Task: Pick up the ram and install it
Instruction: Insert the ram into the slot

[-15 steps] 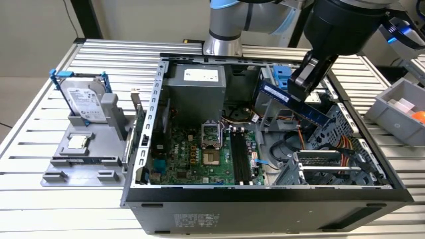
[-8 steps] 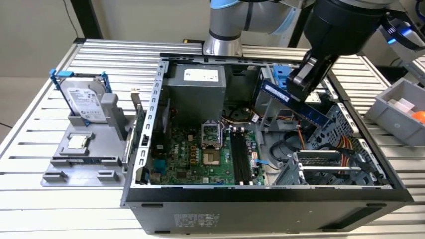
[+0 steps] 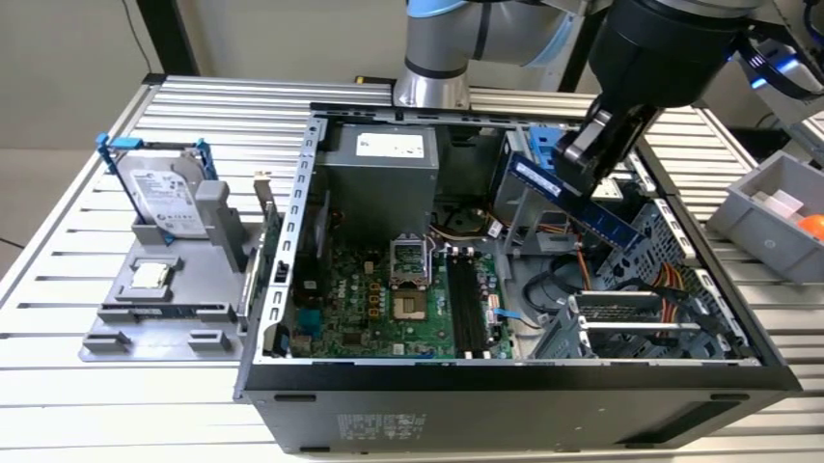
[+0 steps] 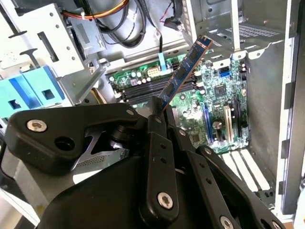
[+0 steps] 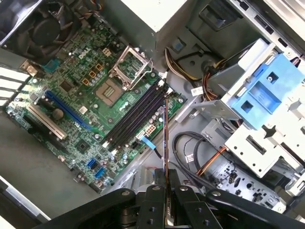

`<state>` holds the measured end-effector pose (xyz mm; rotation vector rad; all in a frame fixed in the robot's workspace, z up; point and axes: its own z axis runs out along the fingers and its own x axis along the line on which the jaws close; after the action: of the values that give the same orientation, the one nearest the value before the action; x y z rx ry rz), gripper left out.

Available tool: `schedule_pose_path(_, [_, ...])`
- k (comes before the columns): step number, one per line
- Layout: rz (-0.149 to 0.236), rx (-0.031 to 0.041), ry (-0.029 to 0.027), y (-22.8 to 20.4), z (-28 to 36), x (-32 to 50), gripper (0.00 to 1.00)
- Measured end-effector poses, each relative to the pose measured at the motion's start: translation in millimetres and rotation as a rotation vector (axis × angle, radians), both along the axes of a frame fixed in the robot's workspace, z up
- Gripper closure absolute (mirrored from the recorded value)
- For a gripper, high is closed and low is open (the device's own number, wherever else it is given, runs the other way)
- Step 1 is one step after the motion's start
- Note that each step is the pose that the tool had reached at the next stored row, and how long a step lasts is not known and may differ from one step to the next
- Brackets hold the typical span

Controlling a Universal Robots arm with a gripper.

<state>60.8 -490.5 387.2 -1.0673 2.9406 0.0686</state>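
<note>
While above case (image 3: 515, 395), gripper (image 3: 582, 166) clamps ram (image 3: 616, 224) (jaws closed on it).

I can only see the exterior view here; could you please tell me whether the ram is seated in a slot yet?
Observer: Not yet. In the first wrist view the ram appears edge-on, with one free tip pointing toward the end of the black memory slots. It is not in any of them.
Operator: Thank you. How is it being held?
Observer: In the second wrist view the tool is shut on the ram near its middle. The rest sticks out on both sides of the fingers, with the chip side showing.
</note>
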Motion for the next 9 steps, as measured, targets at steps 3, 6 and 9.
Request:
schedule_pose_path(3, [-0.019,0.0001,0.0000,0.0,0.0,0.0,1.00])
schedule_pose_path(6, [-0.038,0.0000,0.0000,0.0,0.0,0.0,1.00])
schedule_pose_path(9, [-0.056,0.0001,0.0000,0.0,0.0,0.0,1.00])
